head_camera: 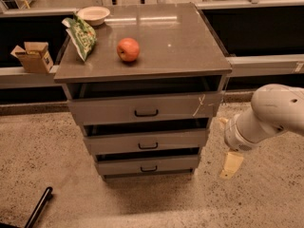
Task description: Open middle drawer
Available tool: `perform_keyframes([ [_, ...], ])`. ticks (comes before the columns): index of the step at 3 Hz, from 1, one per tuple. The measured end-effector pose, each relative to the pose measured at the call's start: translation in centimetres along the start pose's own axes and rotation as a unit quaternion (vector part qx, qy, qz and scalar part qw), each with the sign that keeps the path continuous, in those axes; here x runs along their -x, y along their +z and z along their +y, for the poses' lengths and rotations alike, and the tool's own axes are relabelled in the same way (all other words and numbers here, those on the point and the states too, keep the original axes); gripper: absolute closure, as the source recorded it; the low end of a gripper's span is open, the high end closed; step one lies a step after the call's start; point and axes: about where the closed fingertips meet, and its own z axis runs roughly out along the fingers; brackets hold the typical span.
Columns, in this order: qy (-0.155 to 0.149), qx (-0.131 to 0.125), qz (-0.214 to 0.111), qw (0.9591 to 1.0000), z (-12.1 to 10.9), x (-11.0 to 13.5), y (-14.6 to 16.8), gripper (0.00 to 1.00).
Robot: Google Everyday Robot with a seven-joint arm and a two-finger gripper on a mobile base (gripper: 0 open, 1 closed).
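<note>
camera view, looking down on a squat grey cabinet (216, 87) with a smooth, faintly glossy slab top and three flat-fronted drawers stacked below. second in the stack, the middle drawer (180, 139): wide, shallow, plain matte grey, with a small dark loop handle (147, 146) at its centre and a dark gap of shadow along its upper edge. above it, the top drawer (109, 110), larger-looking, marked by a thin white scratch (199, 106) near its right end. beneath, the lowest drawer (175, 164), smallest-looking, with the same loop pull.

on the top slab, a round red apple (128, 49) near the middle-left, a crinkled green bag (80, 37) at the left edge, and a shallow pale bowl (93, 14) at the back-left corner, just behind the bag. off to the left, on a pale ledge (266, 63) running behind the cabinet, a small open cardboard box (33, 57).

right of the cabinet, a rounded, smooth white arm (273, 110) reaching in from the frame's edge, ending in the gripper (224, 146) just beside the cabinet's right side, level with the middle and lowest drawers but not touching either. tan, blunt fingers (231, 164) spread apart, one up near the cabinet's corner and one hanging low, with nothing between them. nothing between the gripper and the drawer fronts, though off to the side of the handle rather than before it.

underfoot, a speckled, gritty stone-like floor (47, 151) in beige; at the lower left, a slim black rod (38, 208) lying slantwise. beyond the ledge, dark recesses and metal framing under dim warm light.
</note>
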Motion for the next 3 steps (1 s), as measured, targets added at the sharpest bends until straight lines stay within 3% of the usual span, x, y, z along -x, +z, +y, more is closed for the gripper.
perform_keyframes([
  [1, -0.028, -0.032, -0.041, 0.9982, -4.9, 2.0, 4.3, 0.00],
  [2, -0.042, -0.031, -0.073, 0.9960, -8.2, 2.8, 9.6, 0.00],
  [3, -0.048, -0.022, -0.079, 0.9955, -10.1, 2.1, 14.8, 0.00],
])
